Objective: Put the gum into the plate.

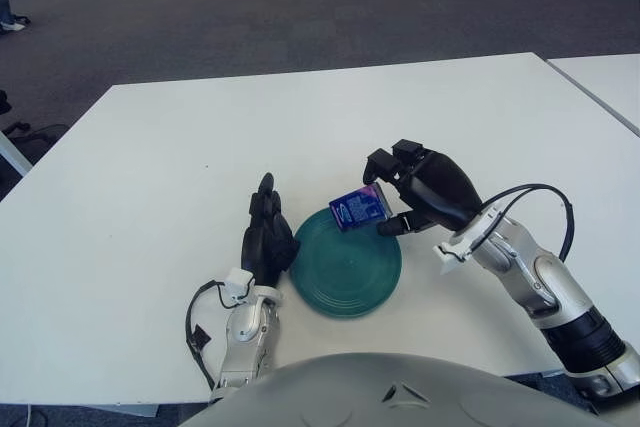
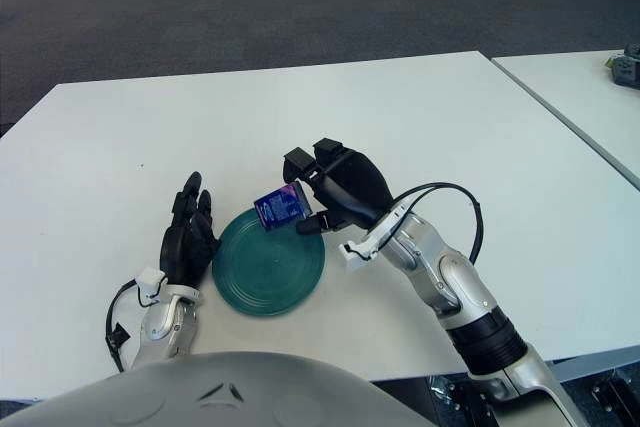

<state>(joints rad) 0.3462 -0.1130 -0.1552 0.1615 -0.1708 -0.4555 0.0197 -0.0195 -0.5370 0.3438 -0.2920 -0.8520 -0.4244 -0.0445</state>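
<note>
The right hand (image 1: 415,187) reaches in from the table's (image 1: 150,147) near right edge, its forearm angled toward the middle, a black cable (image 1: 530,197) looping above the wrist. Its fingers (image 1: 385,162) are curled around a small blue pack of gum (image 1: 358,208), pinching it at the pack's right end. The gum is tilted and held in the air over the far rim of the green plate (image 1: 346,262), which lies near the table's near edge. The left hand (image 1: 266,237) is held level just beside the plate's left rim, fingers straight and holding nothing. A 2nd white table (image 1: 610,77) stands beyond the right edge, separated by a narrow gap.
</note>
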